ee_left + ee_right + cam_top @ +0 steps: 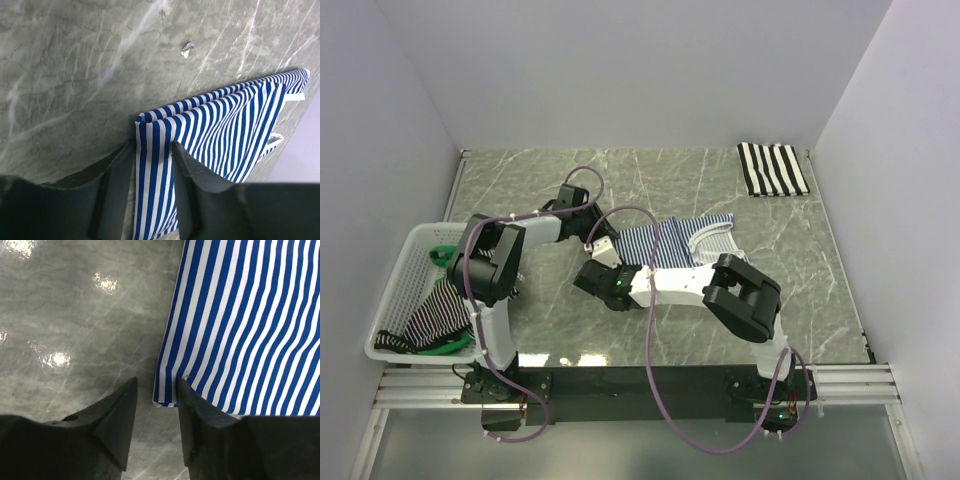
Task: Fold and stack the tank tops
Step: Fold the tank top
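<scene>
1. The left fingers (120, 185) stand apart, astride one end of the navy-and-white tank top (225, 125). A strip of its cloth lies flat in the gap and reaches from one finger to the other. Nothing is lifted or bunched.
2. The right fingers (120, 415) are also parted and hold nothing, with bare counter (75, 330) showing between them. The finger on the right of that view touches the cloth's edge just beside a hemmed corner. The other finger is over bare stone.
3. The tank top lies on the counter near its middle, between the two arms' ends. Its white-trimmed openings are at the end away from the fingers.
4. Only the left wrist view shows the cloth doubled, with two striped layers meeting at a fold by the fingers. It also shows a small pale speck (187, 48) on the stone beyond.
5. The right wrist view shows a single flat striped face and lamp glare on the counter.
6. Only the top view shows the rest:
   - A folded black-and-white tank top (772, 168) lies at the far right corner, well apart.
   - A white mesh basket (405, 265) at the left edge holds more striped tops (435, 315).
</scene>
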Controlling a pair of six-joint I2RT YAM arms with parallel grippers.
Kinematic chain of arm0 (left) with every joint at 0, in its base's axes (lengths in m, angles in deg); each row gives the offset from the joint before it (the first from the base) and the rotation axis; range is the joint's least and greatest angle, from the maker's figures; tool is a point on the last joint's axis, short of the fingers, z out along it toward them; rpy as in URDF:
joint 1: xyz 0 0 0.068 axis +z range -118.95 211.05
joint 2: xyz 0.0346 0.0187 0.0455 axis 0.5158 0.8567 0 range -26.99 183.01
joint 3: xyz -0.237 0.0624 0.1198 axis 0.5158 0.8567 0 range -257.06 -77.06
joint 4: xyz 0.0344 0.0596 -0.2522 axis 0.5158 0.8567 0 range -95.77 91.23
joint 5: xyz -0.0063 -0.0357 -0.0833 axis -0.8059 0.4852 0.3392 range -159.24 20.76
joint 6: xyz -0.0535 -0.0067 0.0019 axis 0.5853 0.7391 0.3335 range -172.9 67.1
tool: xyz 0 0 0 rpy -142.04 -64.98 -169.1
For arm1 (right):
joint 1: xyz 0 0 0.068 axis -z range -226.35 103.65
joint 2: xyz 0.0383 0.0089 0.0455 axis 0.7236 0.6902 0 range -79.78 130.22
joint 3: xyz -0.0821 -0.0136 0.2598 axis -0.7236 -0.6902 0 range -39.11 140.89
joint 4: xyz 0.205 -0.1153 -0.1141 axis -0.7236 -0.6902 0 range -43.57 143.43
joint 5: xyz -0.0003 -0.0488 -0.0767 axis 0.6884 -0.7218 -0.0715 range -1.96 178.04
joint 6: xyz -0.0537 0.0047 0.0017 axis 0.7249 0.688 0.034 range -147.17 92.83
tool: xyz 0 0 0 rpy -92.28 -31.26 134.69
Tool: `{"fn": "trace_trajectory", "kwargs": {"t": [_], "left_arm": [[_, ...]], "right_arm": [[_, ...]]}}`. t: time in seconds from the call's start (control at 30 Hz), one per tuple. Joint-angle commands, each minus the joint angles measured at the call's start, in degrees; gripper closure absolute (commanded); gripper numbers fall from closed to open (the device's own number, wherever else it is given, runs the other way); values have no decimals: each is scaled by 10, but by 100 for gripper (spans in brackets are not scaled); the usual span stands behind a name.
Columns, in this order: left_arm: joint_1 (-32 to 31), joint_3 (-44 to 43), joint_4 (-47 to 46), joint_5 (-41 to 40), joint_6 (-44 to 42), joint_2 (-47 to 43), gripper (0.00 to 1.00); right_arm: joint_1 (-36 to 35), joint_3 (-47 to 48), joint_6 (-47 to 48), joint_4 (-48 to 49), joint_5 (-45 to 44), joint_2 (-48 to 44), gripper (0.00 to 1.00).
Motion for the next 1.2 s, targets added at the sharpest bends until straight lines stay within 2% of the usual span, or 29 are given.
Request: {"fn": "trace_trajectory", "kwargs": {"t": [0.0, 0.3, 0.33, 0.4, 0.43, 0.53, 0.73, 0.87, 1.17], "left_arm": [[-2, -9, 22, -29, -10, 27, 59], [-11, -26, 37, -63, -4, 38, 67], [-12, -28, 39, -68, -3, 38, 67], [-13, -34, 45, -70, -4, 39, 68], [-13, -36, 46, -73, -5, 38, 68], [-14, -39, 53, -81, -5, 36, 70], [-13, -41, 70, -98, -8, 23, 70], [-14, -38, 78, -108, -8, 7, 61], [-14, -26, 70, -88, 1, -8, 59]], "right_arm": [[0, 19, 0, -20, -11, 13, 56], [4, 23, -1, -42, -20, -8, 71], [5, 23, -1, -43, -19, -12, 79], [7, 23, 1, -44, -15, -17, 87], [8, 22, 1, -43, -11, -21, 93], [16, 16, 2, -36, 10, -35, 100], [58, -44, -2, 19, 111, -113, 100], [82, -74, -2, 42, 153, -143, 100], [89, -77, -6, 47, 170, -142, 100]]}}
